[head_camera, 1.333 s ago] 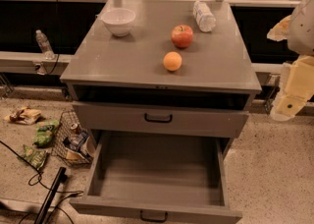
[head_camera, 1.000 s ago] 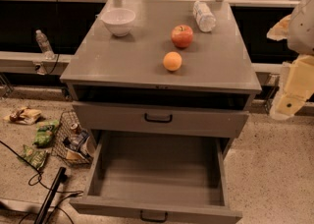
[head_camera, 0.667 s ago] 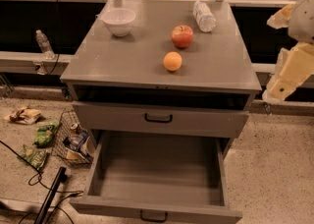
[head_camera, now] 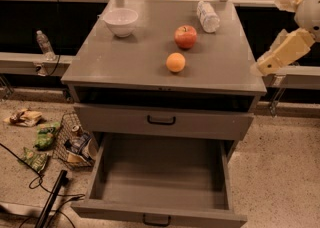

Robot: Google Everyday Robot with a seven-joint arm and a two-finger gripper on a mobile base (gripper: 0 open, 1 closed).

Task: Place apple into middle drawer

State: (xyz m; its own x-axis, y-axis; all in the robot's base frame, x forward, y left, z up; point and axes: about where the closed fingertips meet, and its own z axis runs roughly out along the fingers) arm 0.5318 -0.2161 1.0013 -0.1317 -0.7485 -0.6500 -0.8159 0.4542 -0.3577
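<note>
On the grey cabinet's surface (head_camera: 125, 64), upper middle of the frame, a white bowl (head_camera: 120, 21) stands toward the upper left; a clear plastic bottle (head_camera: 208, 16) lies on its side toward the upper right; a small plain orange fruit (head_camera: 175, 62) sits near the centre. The apple (head_camera: 185, 36) rests on the surface between bowl and bottle, just above and right of the orange fruit, near it but apart; it is round, red, with a yellowish patch. The middle drawer (head_camera: 160, 179), at the bottom of the frame, stands pulled out, grey inside; a closed drawer front (head_camera: 210, 122) with a black bar handle lies just above it. The cream-coloured pincer (head_camera: 264, 65) hangs at the right edge, beside the cabinet and well apart from the apple; it is fully open. At lower left, on the floor, lie a wire basket (head_camera: 70, 139), snack packets (head_camera: 44, 137) and a black cable (head_camera: 30, 184).
</note>
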